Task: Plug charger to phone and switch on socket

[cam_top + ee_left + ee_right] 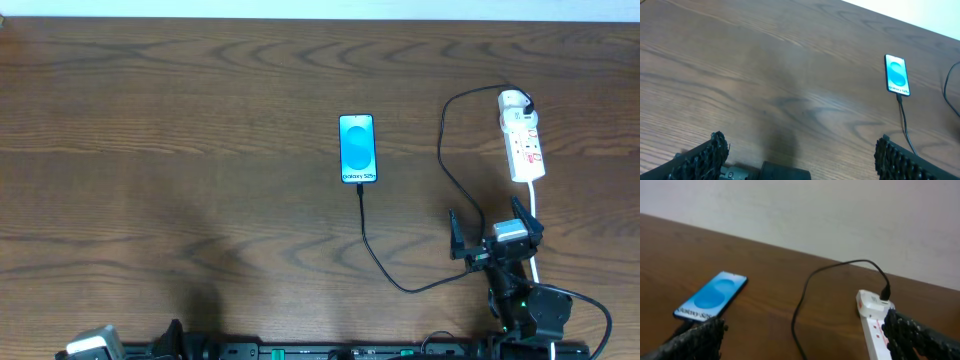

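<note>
The phone (358, 149) lies at the table's middle with its cyan screen up, and the black charger cable (400, 282) meets its near edge. The cable loops right to the white socket strip (523, 140) at the back right. The phone (897, 74) and cable (904, 120) show in the left wrist view. In the right wrist view are the phone (712, 296), the cable (805, 295) and the socket (875, 325). My right gripper (495, 230) is open and empty, near the strip's white cord. My left gripper (800, 155) is open and empty at the front left.
The strip's white cord (536, 215) runs toward the front right, beside the right arm. A pale wall (840, 215) rises behind the table's far edge.
</note>
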`<action>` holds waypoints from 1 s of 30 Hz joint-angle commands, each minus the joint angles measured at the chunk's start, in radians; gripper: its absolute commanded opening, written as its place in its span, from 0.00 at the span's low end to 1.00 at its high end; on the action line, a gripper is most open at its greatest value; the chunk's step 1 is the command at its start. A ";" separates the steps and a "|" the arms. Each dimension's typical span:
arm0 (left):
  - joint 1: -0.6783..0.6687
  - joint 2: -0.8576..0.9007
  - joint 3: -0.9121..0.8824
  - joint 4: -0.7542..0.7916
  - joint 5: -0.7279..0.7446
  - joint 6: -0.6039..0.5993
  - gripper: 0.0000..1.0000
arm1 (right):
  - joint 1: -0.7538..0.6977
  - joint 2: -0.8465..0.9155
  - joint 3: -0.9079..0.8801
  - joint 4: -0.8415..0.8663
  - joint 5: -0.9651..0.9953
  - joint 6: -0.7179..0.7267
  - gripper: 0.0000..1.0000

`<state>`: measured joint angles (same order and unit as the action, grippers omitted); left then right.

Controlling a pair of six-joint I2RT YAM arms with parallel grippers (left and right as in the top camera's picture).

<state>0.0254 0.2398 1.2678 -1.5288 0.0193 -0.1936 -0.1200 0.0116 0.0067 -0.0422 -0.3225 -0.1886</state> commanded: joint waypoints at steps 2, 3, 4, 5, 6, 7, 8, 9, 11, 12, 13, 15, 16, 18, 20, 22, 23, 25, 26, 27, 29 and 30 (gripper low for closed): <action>0.004 -0.006 -0.001 -0.001 -0.013 0.010 0.95 | 0.010 -0.008 -0.002 -0.006 0.006 -0.017 0.99; 0.004 -0.006 -0.001 -0.001 -0.013 0.010 0.95 | 0.013 -0.008 -0.002 -0.006 0.006 -0.019 0.99; 0.004 -0.006 -0.001 -0.001 -0.013 0.010 0.95 | 0.014 -0.008 -0.002 -0.007 0.006 -0.021 0.99; 0.004 -0.006 -0.001 -0.001 -0.013 0.010 0.95 | 0.016 -0.008 -0.002 -0.006 0.006 -0.023 0.99; 0.004 -0.006 -0.001 -0.001 -0.013 0.010 0.95 | 0.017 -0.008 -0.002 -0.007 0.006 -0.023 0.99; 0.004 -0.006 -0.001 -0.001 -0.013 0.010 0.95 | 0.017 -0.008 -0.002 -0.007 0.006 -0.023 0.99; 0.004 -0.006 -0.001 -0.001 -0.013 0.010 0.95 | 0.017 -0.008 -0.002 -0.007 0.006 -0.023 0.99; 0.004 -0.006 -0.001 -0.001 -0.013 0.010 0.95 | 0.017 -0.008 -0.002 -0.008 0.006 -0.023 0.99; 0.004 -0.006 -0.001 -0.001 -0.013 0.010 0.95 | 0.017 -0.008 -0.002 -0.008 0.006 -0.023 0.99; 0.004 -0.006 -0.001 -0.001 -0.013 0.010 0.95 | 0.017 -0.008 -0.002 -0.007 0.005 -0.021 0.99; 0.004 -0.006 -0.001 -0.001 -0.013 0.010 0.95 | 0.017 -0.008 -0.002 -0.007 0.002 -0.019 0.99; 0.004 -0.006 -0.001 -0.001 -0.013 0.010 0.95 | 0.017 -0.008 -0.002 -0.006 0.003 -0.018 0.99; 0.004 -0.006 -0.001 -0.001 -0.013 0.010 0.95 | 0.017 -0.007 -0.002 -0.006 0.003 -0.018 0.99; 0.004 -0.006 -0.001 -0.001 -0.013 0.010 0.95 | 0.017 -0.007 -0.002 -0.006 0.003 -0.018 0.99; 0.004 -0.006 -0.001 -0.001 -0.013 0.010 0.95 | 0.014 -0.007 -0.002 -0.006 0.003 -0.018 0.99; 0.004 -0.006 -0.001 -0.001 -0.013 0.010 0.95 | 0.014 -0.006 -0.002 -0.006 0.003 -0.018 0.99; 0.004 -0.006 -0.001 -0.001 -0.013 0.010 0.95 | 0.014 -0.006 -0.002 -0.006 0.003 -0.018 0.99; 0.004 -0.006 -0.001 -0.001 -0.013 0.010 0.95 | 0.014 -0.006 -0.002 -0.006 0.003 -0.018 0.99; 0.004 -0.006 -0.001 -0.001 -0.013 0.010 0.95 | 0.014 -0.006 -0.002 -0.006 0.003 -0.018 0.99; 0.004 -0.006 -0.001 -0.001 -0.013 0.010 0.95 | 0.014 -0.006 -0.002 -0.006 0.003 -0.018 0.99; 0.004 -0.006 -0.001 -0.001 -0.013 0.010 0.96 | 0.014 -0.006 -0.002 -0.006 0.003 -0.018 0.99; 0.004 -0.006 -0.001 -0.001 -0.013 0.010 0.95 | 0.014 -0.006 -0.002 -0.006 0.003 -0.018 0.99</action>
<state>0.0254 0.2398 1.2678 -1.5295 0.0193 -0.1936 -0.1165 0.0116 0.0067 -0.0425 -0.3214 -0.1967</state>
